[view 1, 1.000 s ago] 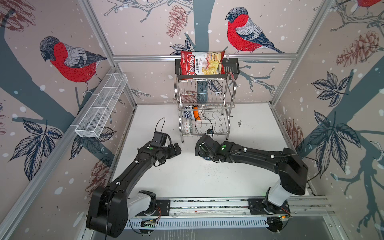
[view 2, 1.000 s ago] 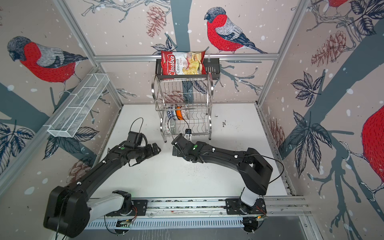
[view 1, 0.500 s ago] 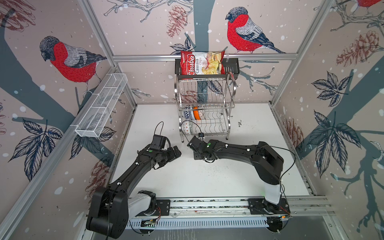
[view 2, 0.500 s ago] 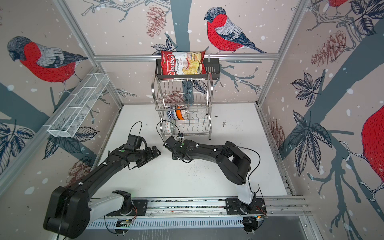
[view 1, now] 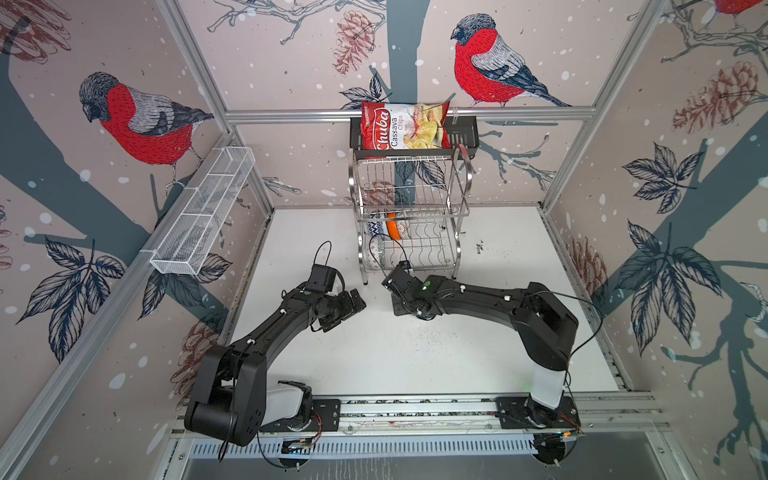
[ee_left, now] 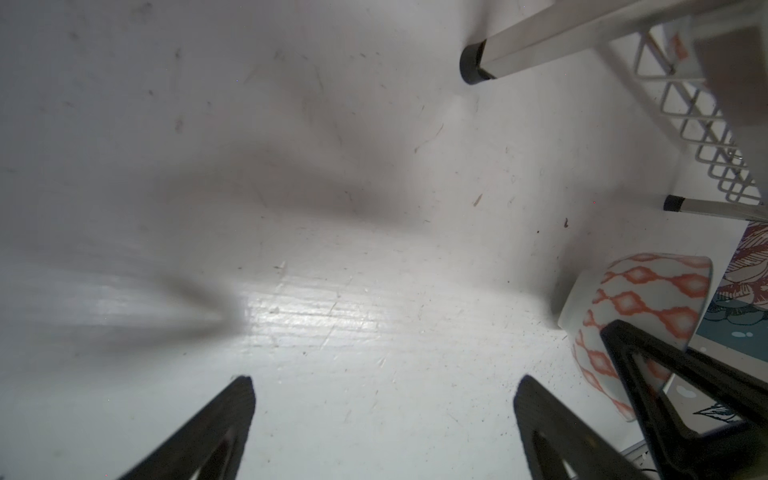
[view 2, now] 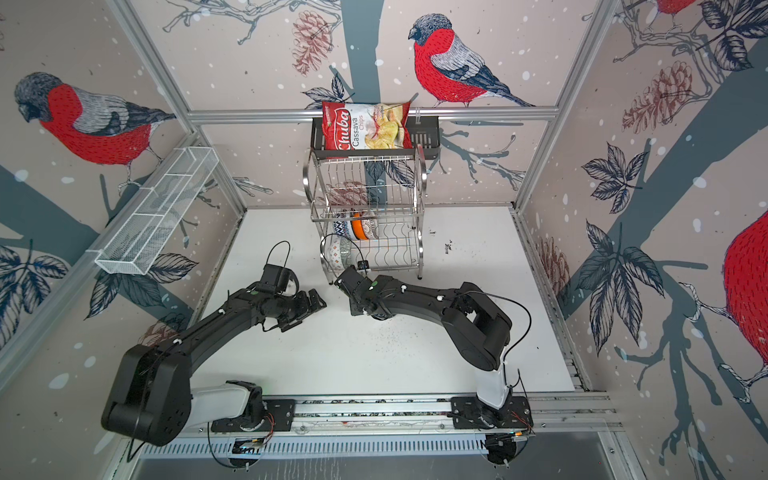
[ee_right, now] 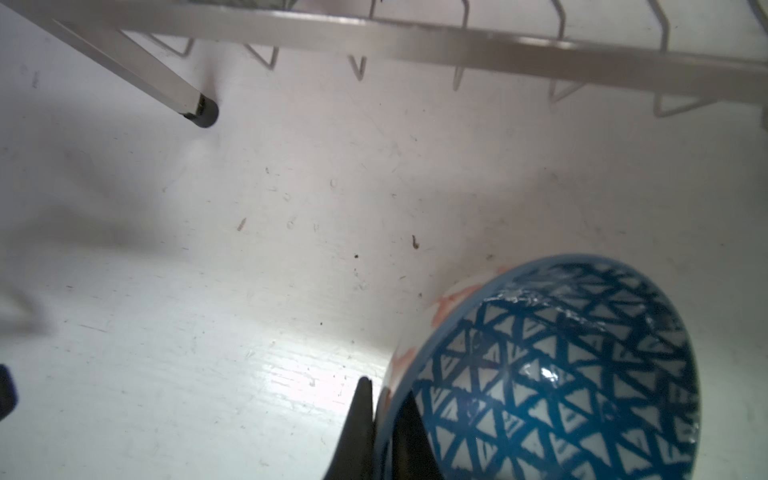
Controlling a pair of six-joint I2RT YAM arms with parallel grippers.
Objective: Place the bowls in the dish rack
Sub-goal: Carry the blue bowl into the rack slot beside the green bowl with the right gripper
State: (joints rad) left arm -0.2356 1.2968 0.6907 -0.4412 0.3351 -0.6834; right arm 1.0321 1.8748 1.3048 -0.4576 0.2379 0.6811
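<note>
Wrist views show right gripper (ee_right: 384,388) jaws pinching the bowl (ee_right: 561,374) rim near the dish rack (ee_right: 415,35); left gripper (ee_left: 384,380) jaws gape over open tabletop (ee_left: 332,270).

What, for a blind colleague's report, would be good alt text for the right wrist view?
The black right gripper pinches the rim of a small round bowl, blue triangle lattice inside, orange-red pattern outside. Beyond it lie the scuffed white tabletop and the underside of the shiny steel wire dish rack with one black-capped leg.
</note>
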